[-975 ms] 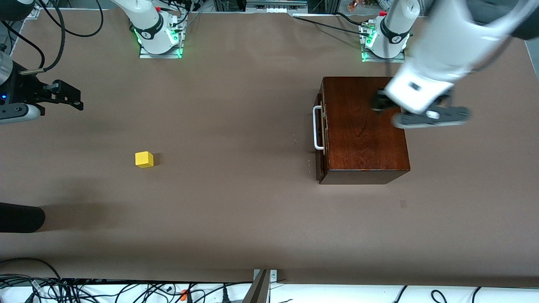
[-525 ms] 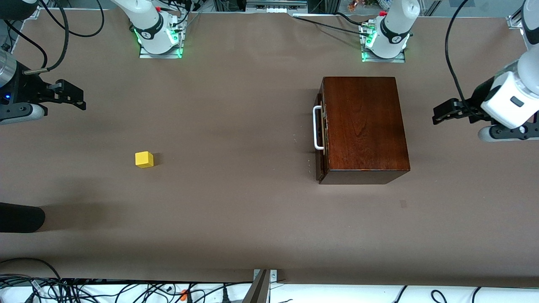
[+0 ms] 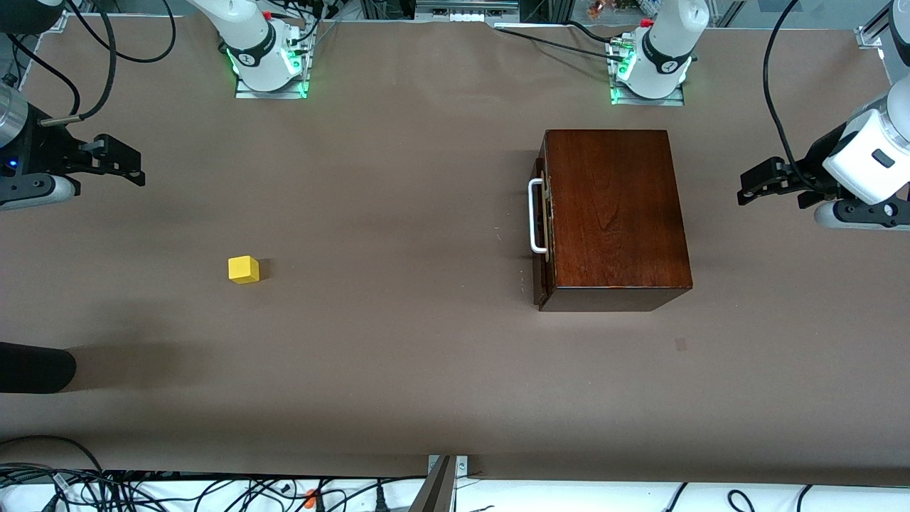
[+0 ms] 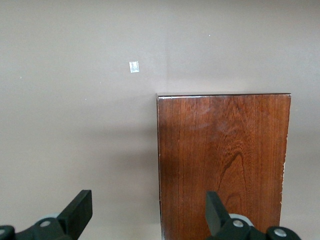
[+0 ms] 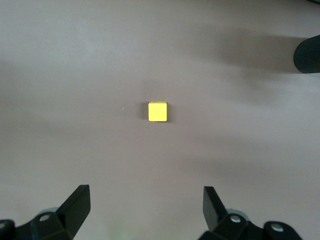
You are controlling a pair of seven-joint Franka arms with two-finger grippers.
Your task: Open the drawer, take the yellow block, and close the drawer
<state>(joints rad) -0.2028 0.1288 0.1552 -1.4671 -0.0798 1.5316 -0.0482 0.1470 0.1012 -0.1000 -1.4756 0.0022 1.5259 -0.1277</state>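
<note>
The dark reddish-brown wooden box point(image 3: 613, 213) stands toward the left arm's end of the table. Its drawer point(image 3: 539, 235) with the white bar handle point(image 3: 537, 217) is pushed in; no pale inside shows. The yellow block point(image 3: 243, 269) lies on the bare table toward the right arm's end, far from the box. My left gripper point(image 3: 753, 186) is open and empty over the table beside the box; its wrist view shows the box top point(image 4: 222, 160) under one finger point(image 4: 215, 212). My right gripper point(image 3: 128, 165) is open and empty, with the yellow block point(image 5: 158, 111) ahead of its fingers point(image 5: 77, 205).
A black rounded object point(image 3: 35, 368) lies at the table edge, nearer the front camera than the block, and shows in the right wrist view point(image 5: 307, 55). A small pale mark point(image 3: 681, 345) is on the brown table cover near the box. Cables run along the table's edges.
The left arm swung from over the box's top out to the left arm's end of the table. The right arm, the box and the block stayed put.
</note>
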